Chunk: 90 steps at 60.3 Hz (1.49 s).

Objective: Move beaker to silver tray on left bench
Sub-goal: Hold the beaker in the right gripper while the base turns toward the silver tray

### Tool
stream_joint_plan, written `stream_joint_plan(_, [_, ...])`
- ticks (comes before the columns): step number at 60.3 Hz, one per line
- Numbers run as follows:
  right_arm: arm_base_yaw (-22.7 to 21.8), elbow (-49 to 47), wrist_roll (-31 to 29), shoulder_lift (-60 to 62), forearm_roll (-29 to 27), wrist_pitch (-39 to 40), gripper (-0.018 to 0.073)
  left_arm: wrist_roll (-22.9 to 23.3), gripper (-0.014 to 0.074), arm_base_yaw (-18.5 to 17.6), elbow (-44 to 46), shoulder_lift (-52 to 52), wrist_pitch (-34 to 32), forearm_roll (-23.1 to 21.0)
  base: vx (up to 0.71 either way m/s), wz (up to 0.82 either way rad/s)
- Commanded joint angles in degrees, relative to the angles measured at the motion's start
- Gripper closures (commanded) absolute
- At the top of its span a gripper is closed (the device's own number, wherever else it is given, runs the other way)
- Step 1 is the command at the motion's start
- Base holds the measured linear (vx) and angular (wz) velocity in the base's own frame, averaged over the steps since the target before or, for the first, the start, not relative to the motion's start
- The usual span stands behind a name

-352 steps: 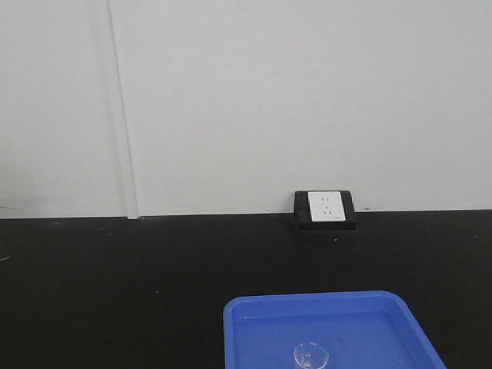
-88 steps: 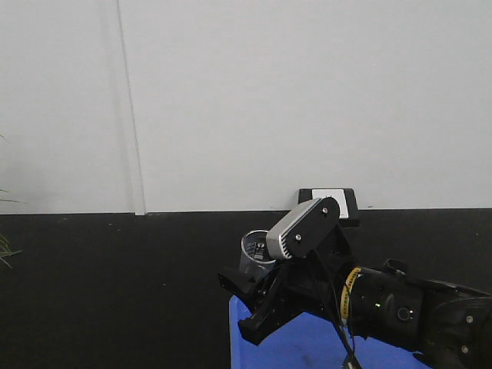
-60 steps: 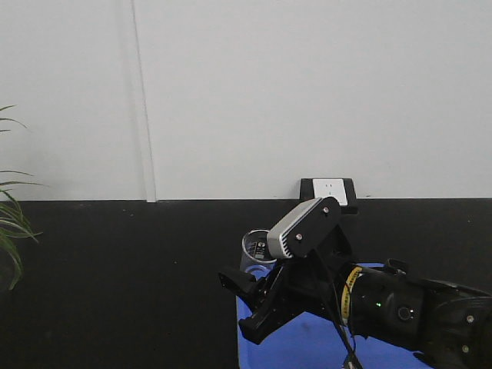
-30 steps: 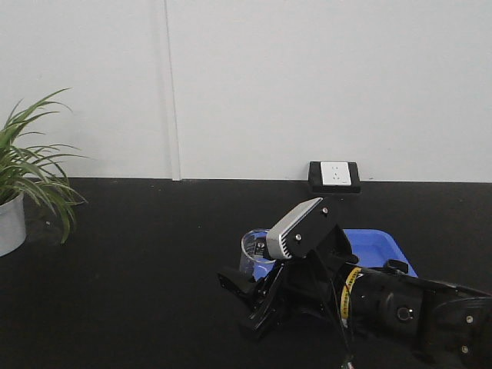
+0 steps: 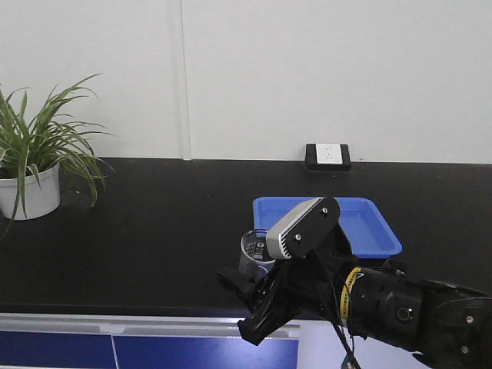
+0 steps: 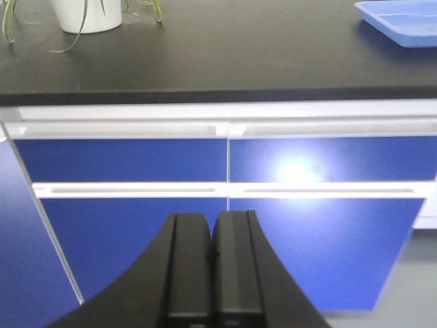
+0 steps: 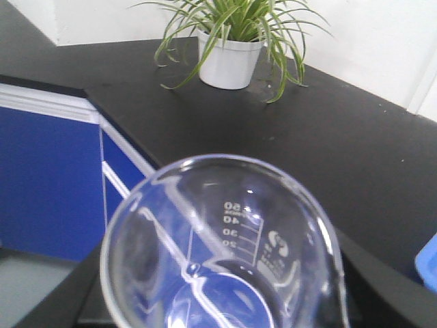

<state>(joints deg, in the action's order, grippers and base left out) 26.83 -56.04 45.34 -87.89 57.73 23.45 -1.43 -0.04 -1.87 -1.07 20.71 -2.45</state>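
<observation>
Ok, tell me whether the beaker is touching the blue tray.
Apart. The right wrist view shows a stretch of black bench between the rim of the beaker and the corner of the blue tray.

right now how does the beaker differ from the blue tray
The beaker is clear glass with printed marks; the blue tray is opaque. The beaker is round and far smaller; the tray is a wide, shallow rectangle. The beaker is held off the bench by the right gripper; the tray lies flat on it. Both look empty.
</observation>
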Motion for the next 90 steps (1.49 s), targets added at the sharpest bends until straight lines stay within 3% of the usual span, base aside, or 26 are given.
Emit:
stream_joint_plan(1, [-0.05, -1.82, 0.22, 2.35, -1.35, 2.47, 0.0571, 0.03, 0.0595, -0.19, -1.12, -0.34, -4.54, -0.45, -0.36, -0.04])
stream_joint_plan(48, [-0.05, -1.82, 0.22, 2.35, -1.35, 2.61, 0.0571, 0.03, 0.0595, -0.19, -1.12, -0.34, -4.54, -0.45, -0.31, 0.01])
stream_joint_plan(90, [-0.05, -1.82, 0.22, 2.35, -1.35, 2.68, 0.0571, 0.03, 0.0595, -0.19, -1.12, -0.34, -4.54, -0.45, -0.12, 0.51])
